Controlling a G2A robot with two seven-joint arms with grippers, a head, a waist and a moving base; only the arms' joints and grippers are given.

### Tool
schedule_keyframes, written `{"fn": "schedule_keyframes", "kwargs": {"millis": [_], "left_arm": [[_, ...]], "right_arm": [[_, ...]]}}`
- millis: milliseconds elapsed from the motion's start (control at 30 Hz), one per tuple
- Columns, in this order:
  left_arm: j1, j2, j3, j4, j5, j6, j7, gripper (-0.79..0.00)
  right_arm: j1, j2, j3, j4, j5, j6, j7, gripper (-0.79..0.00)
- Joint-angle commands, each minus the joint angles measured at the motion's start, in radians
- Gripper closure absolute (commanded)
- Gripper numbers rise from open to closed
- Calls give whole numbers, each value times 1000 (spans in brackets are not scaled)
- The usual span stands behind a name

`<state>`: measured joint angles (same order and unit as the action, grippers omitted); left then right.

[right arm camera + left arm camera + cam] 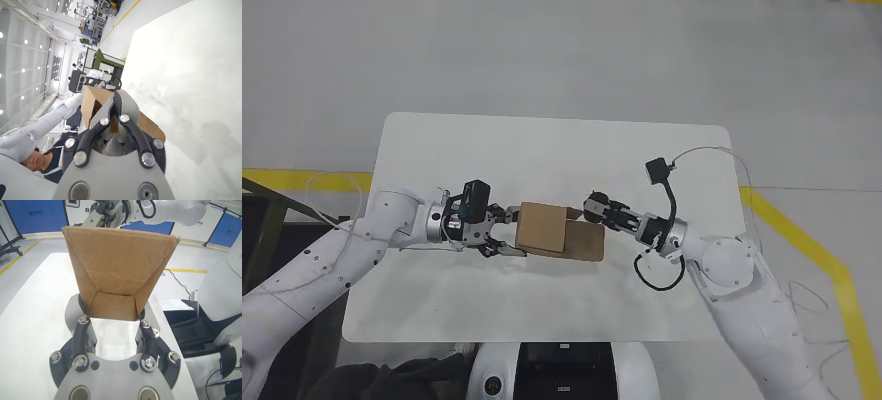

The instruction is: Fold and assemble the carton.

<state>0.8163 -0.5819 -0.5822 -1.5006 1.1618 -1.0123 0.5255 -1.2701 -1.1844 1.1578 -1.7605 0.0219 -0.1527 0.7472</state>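
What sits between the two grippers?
The brown cardboard carton fills that stretch in the top view: the left gripper clamps one end, the right gripper pushes the opposite flap.

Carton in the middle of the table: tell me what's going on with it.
The left arm holds the brown carton at the middle of the white table. The left gripper has its fingers spread wide, one on each side of the carton's end. The right gripper has its fingers shut and pushing against a flap at the opposite end, which looks not yet closed.
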Motion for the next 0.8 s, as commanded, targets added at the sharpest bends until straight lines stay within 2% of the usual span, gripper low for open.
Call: {"fn": "schedule_keyframes", "kwargs": {"millis": [0,333,533,767], "left_arm": [[-11,-1,8,5,2,0,2,0],[-26,-5,12,20,1,0,-2,0],[-26,-5,12,20,1,0,-2,0],[-26,-5,12,20,1,0,-2,0]], "right_arm": [[11,-2,-17,12,4,-6,8,0],[-7,1,-29,4,7,-24,22,0],[-17,1,-29,-8,12,-9,-10,0],[13,-6,-79,1,7,1,-3,0]]}}
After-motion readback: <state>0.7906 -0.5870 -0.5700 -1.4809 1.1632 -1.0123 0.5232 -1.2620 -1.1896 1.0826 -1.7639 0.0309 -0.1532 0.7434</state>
